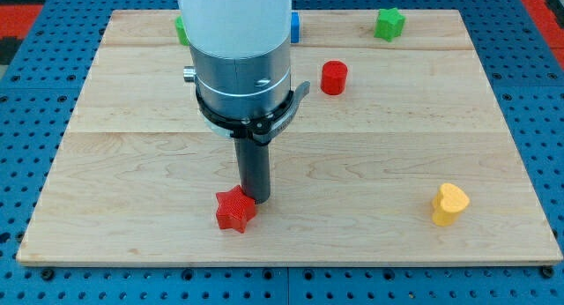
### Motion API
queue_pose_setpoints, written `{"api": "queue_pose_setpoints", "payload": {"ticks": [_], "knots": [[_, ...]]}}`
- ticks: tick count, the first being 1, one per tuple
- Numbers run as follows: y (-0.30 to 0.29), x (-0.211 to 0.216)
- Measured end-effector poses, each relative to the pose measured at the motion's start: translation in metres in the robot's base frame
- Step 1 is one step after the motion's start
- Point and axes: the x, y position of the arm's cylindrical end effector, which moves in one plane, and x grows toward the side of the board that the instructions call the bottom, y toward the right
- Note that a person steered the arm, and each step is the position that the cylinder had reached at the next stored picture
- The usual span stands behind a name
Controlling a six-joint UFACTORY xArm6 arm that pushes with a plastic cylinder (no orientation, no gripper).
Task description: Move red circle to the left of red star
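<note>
Tabletop [132,164]: I see a pale wooden board lying on a blue perforated base; it carries all the blocks.
Green block, far left [180,30]: only a sliver shows at the view's top, just left of my arm's white housing; I cannot tell its shape.
Red star [235,209]: it sits near the view's bottom, left of centre, lying flat on the tabletop.
My tip [256,199]: the dark rod comes straight down from the grey collar and ends right at the red star's upper right edge; it looks to be touching, though I cannot be sure of contact.
Claw: I have none on this arm, only the rod, so nothing is open, closed or held.
Arm housing [236,23]: the white and grey cylinder fills the upper middle of the view and hides part of the board behind it.
Blue block [296,26]: a narrow strip peeks out just right of the housing at the view's top; shape unclear.
Red circle [334,78]: a short upright cylinder, well apart from the red star, up and to the view's right of it, and clear of my tip.
Green block, right [389,23]: a star-like shape near the view's top edge, right of the red circle.
Yellow block [449,204]: heart-like, alone toward the view's lower right.
</note>
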Motion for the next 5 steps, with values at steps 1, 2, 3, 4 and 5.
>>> {"api": "queue_pose_setpoints", "payload": {"ticks": [1, 2, 3, 4, 5], "knots": [[0.009, -0.004], [0.020, -0.008], [0.031, 0.001], [0.034, 0.001], [0.037, -0.001]]}}
